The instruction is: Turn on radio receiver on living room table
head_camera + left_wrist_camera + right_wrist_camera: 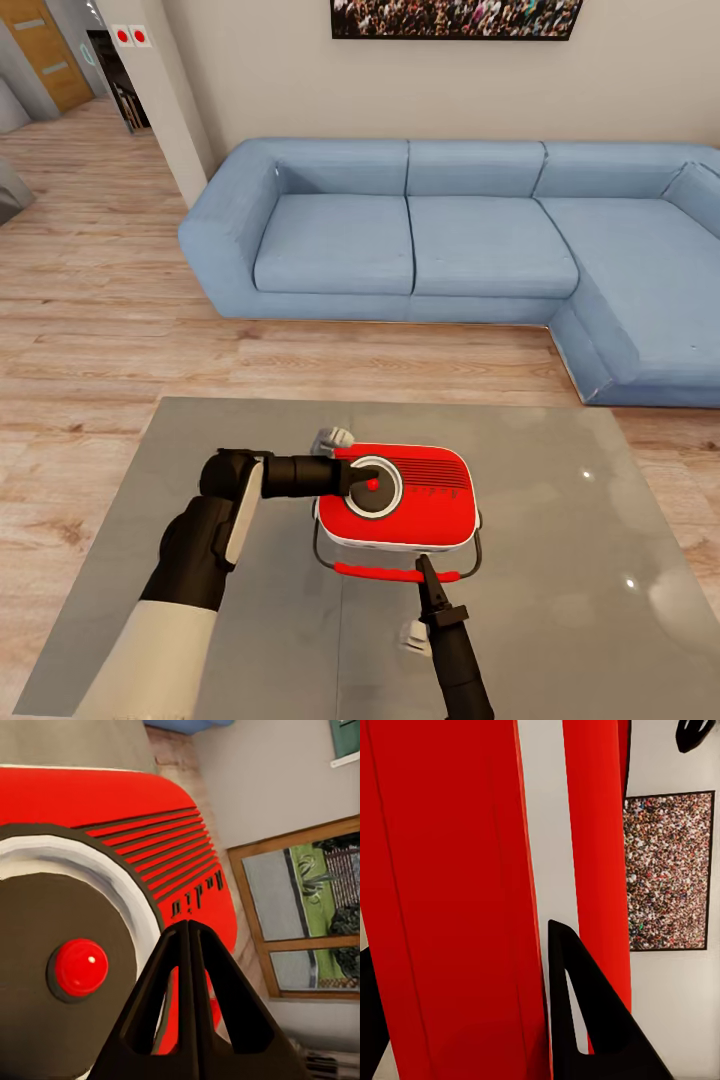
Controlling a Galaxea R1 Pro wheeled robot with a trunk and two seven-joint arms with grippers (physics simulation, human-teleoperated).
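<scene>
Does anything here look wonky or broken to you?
Nothing looks broken or spilled. The small red rounded radio is held up above the glossy grey table, slightly skewed to its edges, its wire handle folded out toward the robot.

Red radio receiver [410, 495] is held, dial up, above glossy grey table [560, 600] near sofa.

Left gripper [187, 937] closed; right gripper [457, 1005] apparently spread apart.

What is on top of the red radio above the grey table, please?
On the radio receiver the shut left tool lies over the round dial, beside its small red button. The dial part under the tool is covered. The grille slats are bare. It is held above the table.
</scene>
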